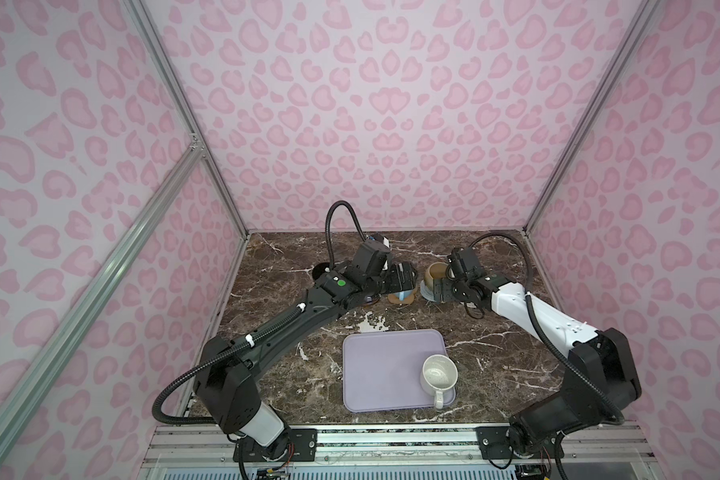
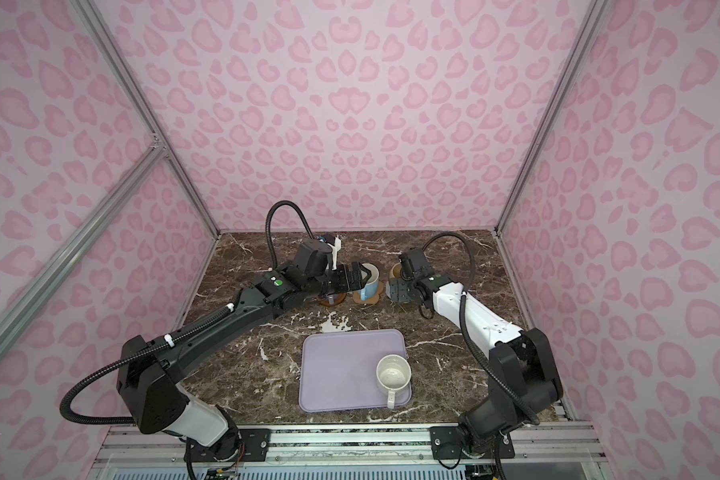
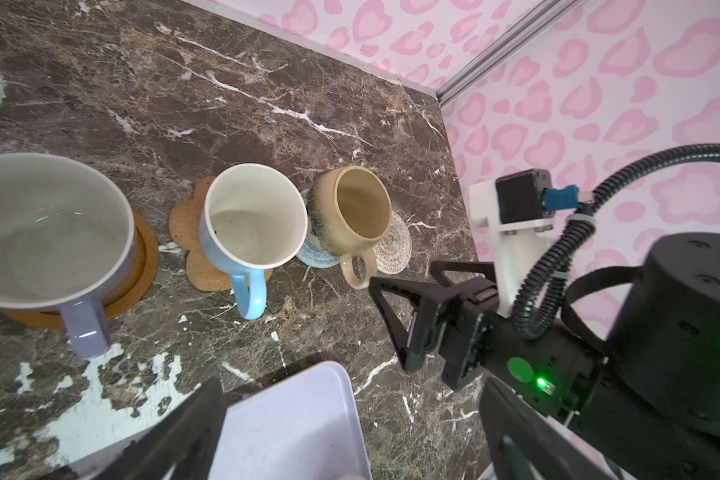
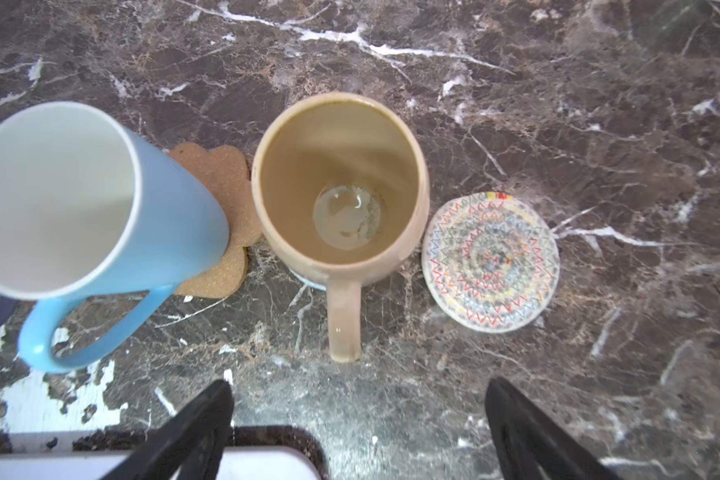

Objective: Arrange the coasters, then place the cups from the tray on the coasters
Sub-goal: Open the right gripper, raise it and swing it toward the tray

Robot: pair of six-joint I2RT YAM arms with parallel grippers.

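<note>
In the left wrist view a lavender cup stands on the dark brown coaster. A light blue cup stands on the paw coaster, and a yellow-beige cup on the grey-blue coaster. The cream woven coaster lies bare beside it. A speckled white cup stands on the lavender tray. My right gripper is open and empty, just short of the yellow-beige cup's handle. My left gripper hovers open near the light blue cup.
A dark round rim shows behind the left arm at the back left. Pink patterned walls close in the marble table on three sides. The two grippers are close together at the back, near the row of cups.
</note>
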